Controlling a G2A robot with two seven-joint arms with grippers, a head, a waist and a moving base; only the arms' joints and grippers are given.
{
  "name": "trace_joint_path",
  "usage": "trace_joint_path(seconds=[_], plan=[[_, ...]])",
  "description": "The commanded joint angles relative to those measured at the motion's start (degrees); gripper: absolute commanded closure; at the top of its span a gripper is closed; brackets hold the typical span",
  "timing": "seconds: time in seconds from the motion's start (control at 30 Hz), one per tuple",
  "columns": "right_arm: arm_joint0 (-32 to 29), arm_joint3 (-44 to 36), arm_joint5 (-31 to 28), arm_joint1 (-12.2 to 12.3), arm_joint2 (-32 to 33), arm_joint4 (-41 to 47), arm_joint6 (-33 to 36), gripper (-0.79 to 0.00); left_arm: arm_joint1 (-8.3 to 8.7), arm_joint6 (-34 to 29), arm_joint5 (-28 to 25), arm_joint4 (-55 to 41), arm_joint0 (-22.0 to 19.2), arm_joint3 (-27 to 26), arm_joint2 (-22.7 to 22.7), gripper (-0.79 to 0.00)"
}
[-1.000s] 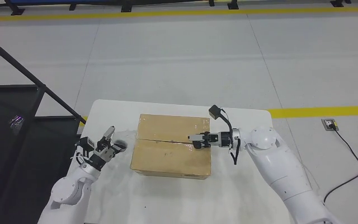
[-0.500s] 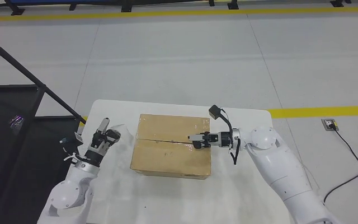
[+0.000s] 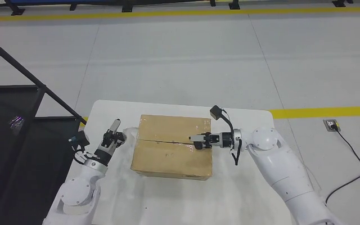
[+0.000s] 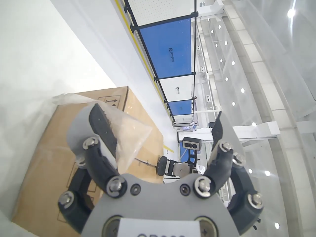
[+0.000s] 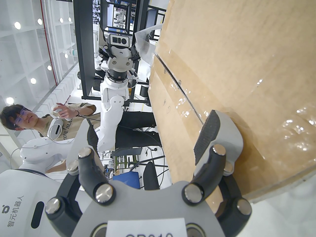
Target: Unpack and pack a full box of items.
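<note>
Box (image 3: 172,145) flaps shut, contents hidden. Box partly cut off by picture edge in right wrist view. Clear film (image 4: 130,136) at box end: whether stuck to left gripper (image 4: 158,113) finger unclear.

At the left gripper (image 3: 114,136): fingers (image 4: 103,127) spread wide, aimed forward and inward from a bent arm held low. At the right gripper (image 3: 196,139): fingers (image 5: 217,136) apart too, wrist level, forearm stretched sideways toward the left one. Both well apart.
</note>
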Motion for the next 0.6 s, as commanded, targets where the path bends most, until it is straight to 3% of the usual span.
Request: trace_joint_path(seconds=[0.0,0.1,0.23,0.4,0.57], plan=[[0.00,0.00,0.00,0.00,0.00,0.00,0.00,-0.785,0.24,-0.91,-1.93,-0.25,2.28,0.17,-1.87,-0.785],[0.00,0.00,0.00,0.00,0.00,0.00,0.00,-0.785,0.66,-2.67,-4.03,-0.72,4.33,2.63,-4.99,-0.785],[0.00,0.00,0.00,0.00,0.00,0.00,0.00,-0.785,1.11,-10.52,-5.17,-7.58,3.70,7.67,-7.95,-0.785],[0.00,0.00,0.00,0.00,0.00,0.00,0.00,-0.785,1.50,-20.79,-6.03,-13.19,1.43,13.35,-8.29,-0.785],[0.00,0.00,0.00,0.00,0.00,0.00,0.00,-0.785,1.78,-27.19,-10.41,-15.81,3.80,14.11,-9.02,-0.785]])
